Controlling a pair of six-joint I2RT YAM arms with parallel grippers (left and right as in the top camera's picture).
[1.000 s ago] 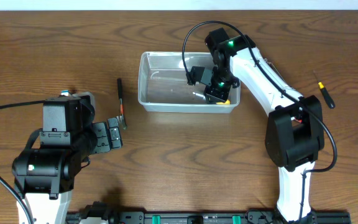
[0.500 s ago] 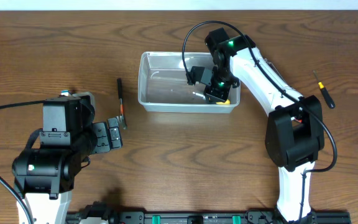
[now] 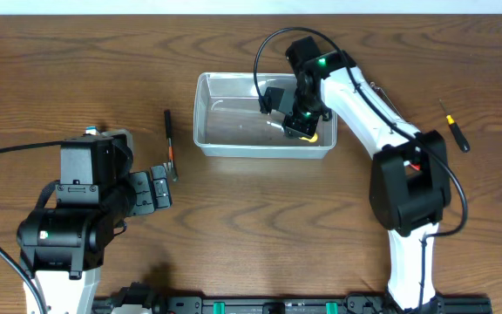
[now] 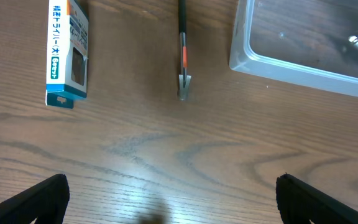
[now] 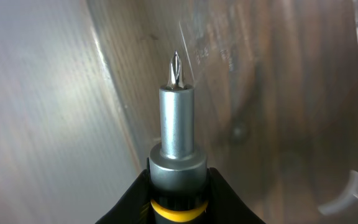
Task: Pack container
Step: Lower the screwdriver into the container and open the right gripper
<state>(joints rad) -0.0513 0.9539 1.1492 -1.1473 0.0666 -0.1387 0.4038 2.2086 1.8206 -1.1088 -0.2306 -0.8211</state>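
Clear plastic container [image 3: 200, 113]: at its right end my right gripper [image 3: 301, 124] clamps a screwdriver [image 5: 176, 155], now slightly further from the right wall; my left gripper [image 3: 159, 187], jaws wide apart, stands well left of it.

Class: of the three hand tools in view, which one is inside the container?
The stubby yellow-ringed screwdriver in the right gripper, inside the container. The orange-banded tool and the slim screwdriver lie on the table outside.

The right arm [image 3: 356, 96] has shifted the screwdriver [image 5: 176, 143] slightly inside the container [image 3: 234, 122].
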